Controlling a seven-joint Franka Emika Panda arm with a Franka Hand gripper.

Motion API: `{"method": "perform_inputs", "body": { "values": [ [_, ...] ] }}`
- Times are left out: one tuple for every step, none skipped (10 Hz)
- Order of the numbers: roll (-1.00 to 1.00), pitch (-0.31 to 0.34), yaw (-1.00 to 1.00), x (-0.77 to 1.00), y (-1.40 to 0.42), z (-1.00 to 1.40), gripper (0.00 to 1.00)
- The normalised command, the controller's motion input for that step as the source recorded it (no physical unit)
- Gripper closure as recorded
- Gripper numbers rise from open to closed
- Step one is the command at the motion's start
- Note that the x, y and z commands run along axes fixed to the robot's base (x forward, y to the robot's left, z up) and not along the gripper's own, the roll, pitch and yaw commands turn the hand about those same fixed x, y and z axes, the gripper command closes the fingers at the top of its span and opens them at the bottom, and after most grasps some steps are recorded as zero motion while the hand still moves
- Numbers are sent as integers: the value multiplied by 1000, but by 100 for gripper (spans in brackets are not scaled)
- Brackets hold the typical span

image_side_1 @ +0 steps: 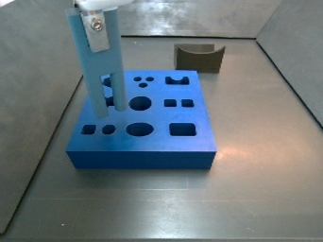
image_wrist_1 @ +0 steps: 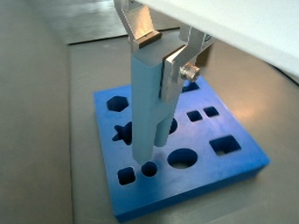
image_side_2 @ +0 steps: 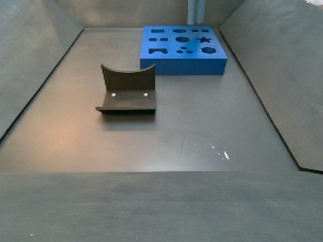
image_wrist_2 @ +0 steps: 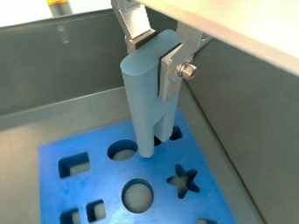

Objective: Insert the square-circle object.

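Note:
My gripper (image_wrist_1: 160,57) is shut on the top of the square-circle object (image_wrist_1: 149,114), a tall light-blue bar, and holds it upright; both wrist views show this (image_wrist_2: 156,57). The bar (image_wrist_2: 146,96) hangs over the flat darker-blue block (image_wrist_1: 222,162) with shaped holes. Its split lower end hangs above the block's top face; it has not entered a hole. In a side view the gripper (image_side_1: 93,24) holds the bar (image_side_1: 98,71) over the block's (image_side_1: 145,156) far left part. In a side view only the bar's lower part (image_side_2: 195,11) shows above the block (image_side_2: 183,64).
A small dark grey curved piece (image_side_1: 198,57) stands on the grey floor away from the block, also seen in a side view (image_side_2: 127,92). Grey metal walls (image_wrist_2: 70,61) enclose the floor on all sides.

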Motion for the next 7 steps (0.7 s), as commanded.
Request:
{"method": "perform_inputs", "body": {
  "values": [
    [-46,-9,-1000,0,0,-211,100],
    [-59,0,-1000,0,0,-209,100],
    [-59,-1,-1000,0,0,-209,100],
    [-59,0,-1000,0,0,-209,100],
    [-61,0,-1000,0,-3,-194,100],
    [-43,0,-829,0,-234,0,100],
    [-16,0,-737,-6,-351,0,100]
  ]
}}
